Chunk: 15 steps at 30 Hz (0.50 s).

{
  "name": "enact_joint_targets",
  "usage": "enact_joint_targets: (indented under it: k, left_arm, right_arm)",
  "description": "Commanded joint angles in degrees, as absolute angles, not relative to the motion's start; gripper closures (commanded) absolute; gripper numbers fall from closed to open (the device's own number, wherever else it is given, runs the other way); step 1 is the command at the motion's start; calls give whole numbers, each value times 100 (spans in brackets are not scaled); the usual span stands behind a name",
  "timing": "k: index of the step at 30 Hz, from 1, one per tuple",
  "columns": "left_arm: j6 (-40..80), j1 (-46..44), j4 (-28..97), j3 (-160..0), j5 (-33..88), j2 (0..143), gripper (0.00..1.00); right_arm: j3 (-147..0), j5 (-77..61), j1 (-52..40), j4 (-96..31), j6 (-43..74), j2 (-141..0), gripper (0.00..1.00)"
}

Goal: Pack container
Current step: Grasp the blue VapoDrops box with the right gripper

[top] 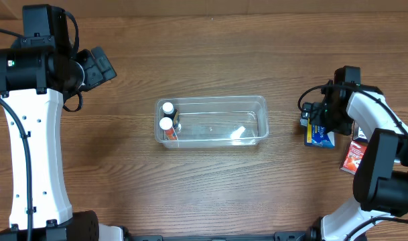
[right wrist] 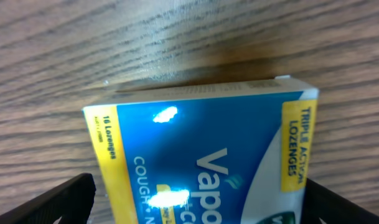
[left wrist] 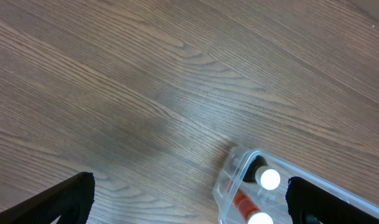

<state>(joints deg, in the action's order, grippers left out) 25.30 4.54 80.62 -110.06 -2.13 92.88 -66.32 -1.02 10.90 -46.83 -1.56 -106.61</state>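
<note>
Overhead, the right gripper [top: 314, 124] covers the upper part of the blue lozenge box [top: 321, 138]. A red box [top: 353, 158] at the right edge lies partly under the arm, and a pale scrap [top: 238, 132] in the container [top: 210, 100] is too small to tell. In the right wrist view the blue box runs off the bottom edge, its lettering cut at "Vapo". In the left wrist view only 1 container corner shows, lower right, and the lower of 2 white-capped bottles [left wrist: 259, 218] is cut off.

Blue lozenge box [right wrist: 201, 155], legible print: "TRIPLE ACTION LOZENGES" on one yellow edge band; "16 Lozenges" on the opposite band; "Vapo" and "COUGH" on the blue face, both cut off.
</note>
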Motion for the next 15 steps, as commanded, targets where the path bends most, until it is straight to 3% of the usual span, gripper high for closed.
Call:
enact_joint_targets:
  k: [1, 11, 15]
  left_arm:
    - [2436, 449, 8075, -11113, -187, 9218, 0]
    - [2436, 449, 8077, -11113, -187, 9218, 0]
    - [2436, 449, 8077, -11113, -187, 9218, 0]
  right_arm:
    - [-6270, -51, 1105, -4449, -174, -10665, 0]
    - [-6211, -75, 1105, -4303, -174, -10665, 1]
    - [-6239, -75, 1105, -4281, -172, -10665, 14]
